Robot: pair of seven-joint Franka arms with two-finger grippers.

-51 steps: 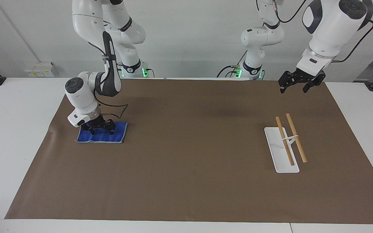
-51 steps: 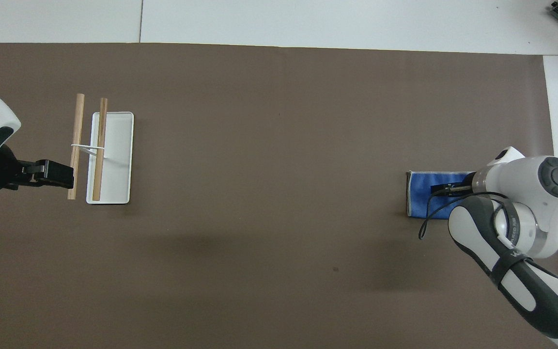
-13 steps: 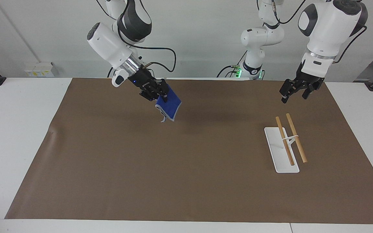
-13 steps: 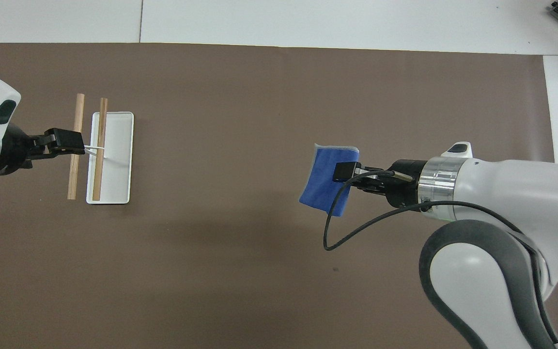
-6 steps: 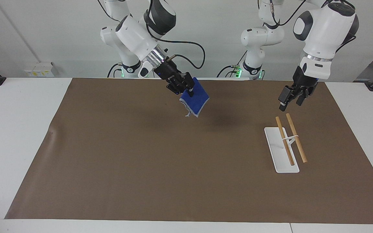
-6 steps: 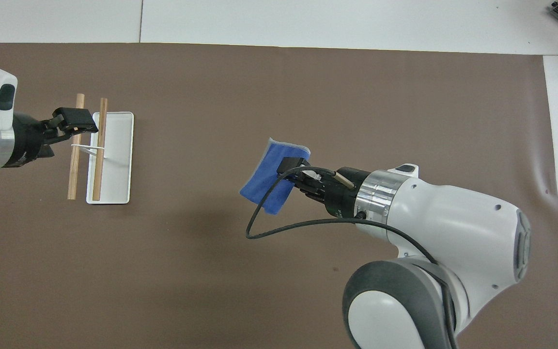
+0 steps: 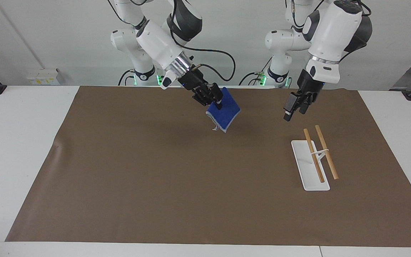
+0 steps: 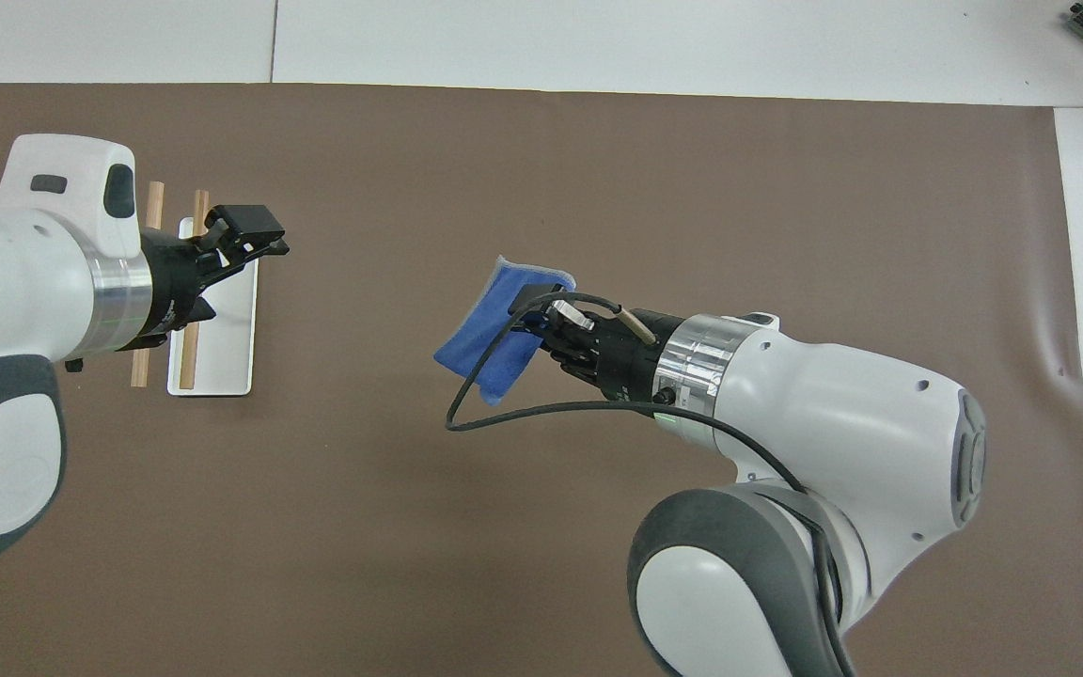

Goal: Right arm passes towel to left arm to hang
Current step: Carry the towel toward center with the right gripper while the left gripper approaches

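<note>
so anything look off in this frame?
Nothing stands out. The right gripper holds the towel by one edge in the air, its loose stitched edge dangling. The rack stands upright; the left gripper is near it.

**Both arms raised over the worktop**

The right arm (image 7: 157, 37) stretches out, its claw (image 7: 215, 100) clamped on a towel (image 7: 226, 111). The left arm (image 7: 334, 32) angles downward, its claw (image 7: 294, 105) pointing toward the right one, fingers parted.
</note>
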